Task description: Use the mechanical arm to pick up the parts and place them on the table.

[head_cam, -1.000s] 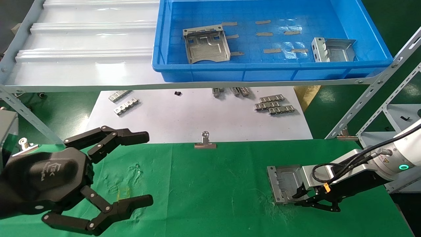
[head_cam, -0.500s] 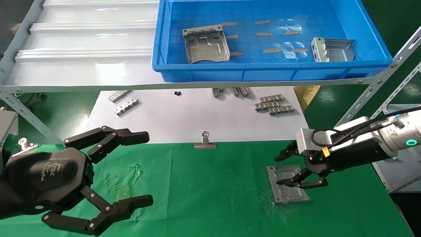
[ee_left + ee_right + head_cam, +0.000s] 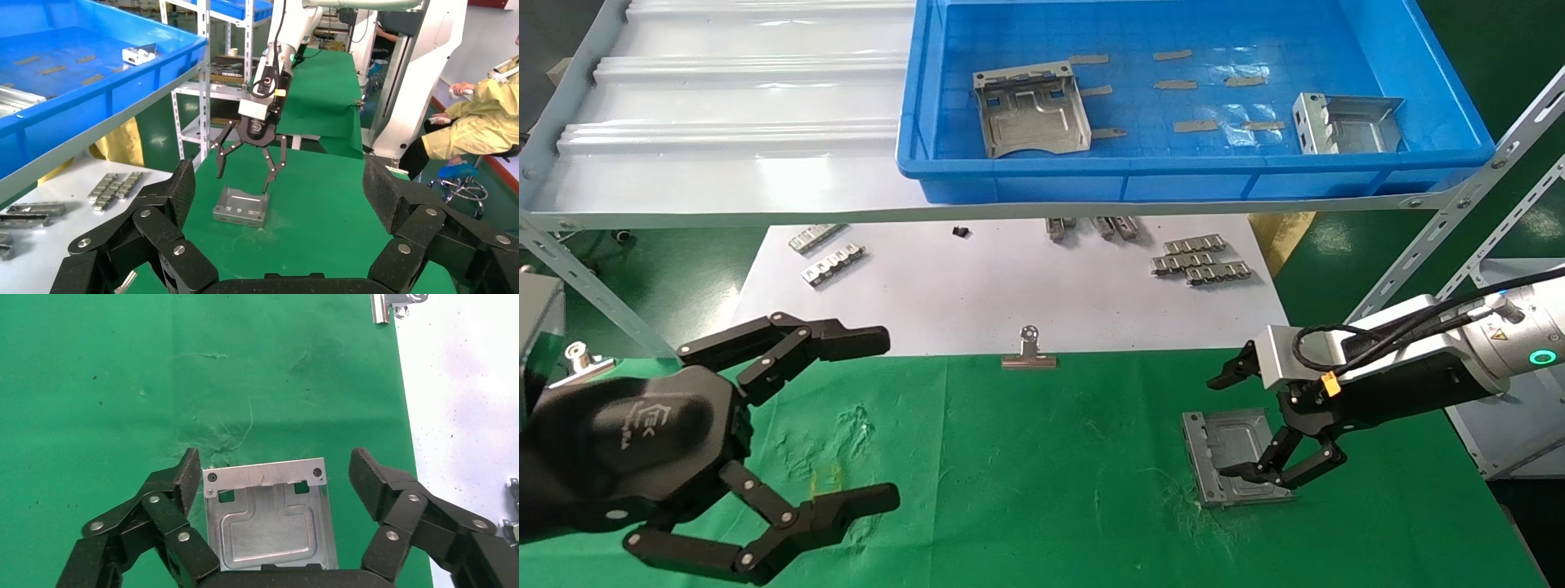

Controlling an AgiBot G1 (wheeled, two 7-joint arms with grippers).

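The black multi-link left gripper (image 3: 870,416) hangs parked over the near left of the wrinkled green cloth table (image 3: 1042,490), fingers spread wide and holding nothing. Up on the white ribbed shelf (image 3: 731,122), the blue plastic bin (image 3: 1197,175) holds two silver stamped sheet-metal plates, one lying flat (image 3: 1030,110) and one tipped against the far right side (image 3: 1346,122); both look thin, stiff and light, probably slick on the faces, so the bent-up edges seem the surest place to pinch. A third such plate (image 3: 269,517) lies flat on the cloth at the right, with the black right gripper (image 3: 1238,420) poised just above it, fingers apart and clear of the metal. Open cloth surrounds that plate, though the table's right edge is near and the shelf's slanted grey struts (image 3: 1459,204) crowd any lift toward the bin.
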